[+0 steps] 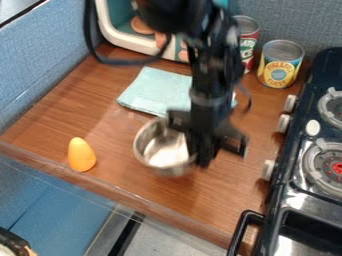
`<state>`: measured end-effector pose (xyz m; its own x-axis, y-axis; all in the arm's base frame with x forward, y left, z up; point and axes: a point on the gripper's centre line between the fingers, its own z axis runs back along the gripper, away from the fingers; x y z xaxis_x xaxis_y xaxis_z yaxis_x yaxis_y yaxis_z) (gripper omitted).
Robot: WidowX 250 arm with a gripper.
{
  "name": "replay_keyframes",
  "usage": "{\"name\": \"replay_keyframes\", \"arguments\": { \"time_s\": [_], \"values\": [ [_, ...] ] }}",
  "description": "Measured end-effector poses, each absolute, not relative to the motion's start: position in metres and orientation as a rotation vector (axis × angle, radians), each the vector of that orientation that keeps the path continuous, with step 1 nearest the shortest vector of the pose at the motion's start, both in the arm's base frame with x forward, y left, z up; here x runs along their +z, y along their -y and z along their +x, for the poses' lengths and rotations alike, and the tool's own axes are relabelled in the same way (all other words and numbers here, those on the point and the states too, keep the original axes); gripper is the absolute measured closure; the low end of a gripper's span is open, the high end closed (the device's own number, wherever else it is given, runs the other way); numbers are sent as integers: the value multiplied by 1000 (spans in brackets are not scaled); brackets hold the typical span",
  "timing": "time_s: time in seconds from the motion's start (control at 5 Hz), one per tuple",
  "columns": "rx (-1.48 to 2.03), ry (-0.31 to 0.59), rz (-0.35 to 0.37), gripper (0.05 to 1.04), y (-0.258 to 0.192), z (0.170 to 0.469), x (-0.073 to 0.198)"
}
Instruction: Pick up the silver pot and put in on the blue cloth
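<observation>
1. The gripper (204, 157) hangs point-down over the counter (110, 127), beside the pot's near right side, holding it by the rim.
2. The pot (159, 149) is held upright just over the wood, mouth up.
3. The cloth (157, 90) lies flat just beyond it, I'd guess as a landing spot; the carry should be short.
4. From where I stand, the pot is left of the gripper's tip in the view, overlapped at its right edge. The gripper is closed on it.
</observation>
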<state>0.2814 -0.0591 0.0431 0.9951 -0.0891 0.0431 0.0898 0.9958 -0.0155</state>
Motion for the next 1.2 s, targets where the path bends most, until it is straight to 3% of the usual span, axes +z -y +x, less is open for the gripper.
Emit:
{"name": "replay_keyframes", "arguments": {
  "time_s": [0.2, 0.4, 0.8, 1.2],
  "values": [
    [-61, 92, -28, 1006, 40, 320, 77],
    [-7, 78, -8, 1007, 22, 351, 70],
    [60, 4, 94, 1009, 0, 406, 22],
    [83, -9, 146, 983, -13, 412, 15]
  ]
}}
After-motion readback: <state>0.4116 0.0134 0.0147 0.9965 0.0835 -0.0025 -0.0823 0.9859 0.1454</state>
